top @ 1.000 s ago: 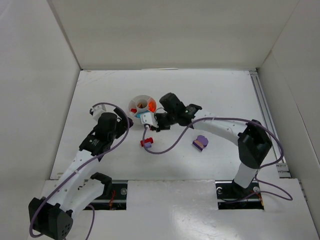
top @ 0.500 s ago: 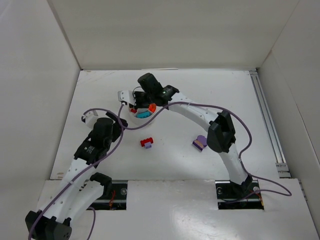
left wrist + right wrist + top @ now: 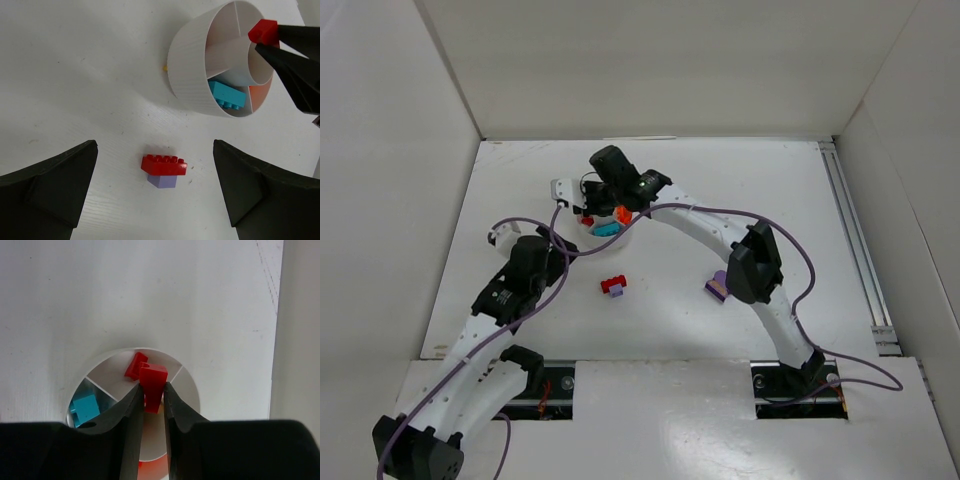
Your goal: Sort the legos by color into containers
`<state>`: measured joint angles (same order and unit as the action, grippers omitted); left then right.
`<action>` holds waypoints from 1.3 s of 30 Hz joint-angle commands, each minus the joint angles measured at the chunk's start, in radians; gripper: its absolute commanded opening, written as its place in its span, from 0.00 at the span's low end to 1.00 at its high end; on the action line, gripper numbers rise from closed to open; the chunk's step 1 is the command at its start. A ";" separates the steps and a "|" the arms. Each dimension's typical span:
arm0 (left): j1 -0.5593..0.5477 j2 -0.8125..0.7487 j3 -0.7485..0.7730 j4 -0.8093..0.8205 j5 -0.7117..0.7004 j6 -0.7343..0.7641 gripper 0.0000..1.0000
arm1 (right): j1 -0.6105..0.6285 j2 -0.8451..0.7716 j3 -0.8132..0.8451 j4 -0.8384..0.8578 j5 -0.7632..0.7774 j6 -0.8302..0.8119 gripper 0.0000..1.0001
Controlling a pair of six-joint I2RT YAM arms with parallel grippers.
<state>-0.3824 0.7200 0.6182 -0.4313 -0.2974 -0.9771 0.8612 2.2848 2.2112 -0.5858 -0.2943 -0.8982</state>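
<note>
The white divided dish [image 3: 620, 236] stands at the middle back; it also shows in the left wrist view [image 3: 187, 70] and the right wrist view [image 3: 186, 375]. My right gripper [image 3: 590, 214] [image 3: 152, 396] is shut on a small red brick [image 3: 152, 381] [image 3: 262, 31] and holds it just above the dish. Inside lie another red brick [image 3: 135, 365], a teal brick [image 3: 85, 408] [image 3: 227, 95] and orange pieces [image 3: 260, 94]. A red brick stacked on a purple one [image 3: 613, 286] [image 3: 164, 165] sits on the table in front of my open, empty left gripper [image 3: 560, 262] [image 3: 155, 200].
A purple and tan brick [image 3: 718, 288] lies to the right, partly hidden behind my right arm's elbow [image 3: 750, 262]. White walls close in the table on the left, back and right. Purple cables loop over the table near both arms.
My right arm has swung from the dish's near right side to above the dish, carrying the red brick. My left arm has drawn back a little to the left.
</note>
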 commanded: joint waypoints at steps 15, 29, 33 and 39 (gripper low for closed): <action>-0.003 -0.008 -0.066 0.115 0.168 0.083 1.00 | 0.030 -0.036 0.035 0.049 0.035 0.021 0.55; -0.012 0.031 -0.264 0.376 0.380 0.123 0.90 | -0.041 -0.635 -0.652 0.350 0.141 0.113 0.68; -0.012 0.070 -0.307 0.569 0.380 0.162 0.90 | -0.050 -0.734 -0.783 0.350 0.141 0.142 0.68; -0.030 0.130 -0.373 0.776 0.389 0.225 0.90 | -0.050 -0.861 -0.922 0.360 0.125 0.153 0.68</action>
<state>-0.3992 0.8368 0.2638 0.1589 0.0750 -0.8101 0.8062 1.4849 1.3224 -0.2626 -0.1570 -0.7734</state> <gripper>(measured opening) 0.901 0.675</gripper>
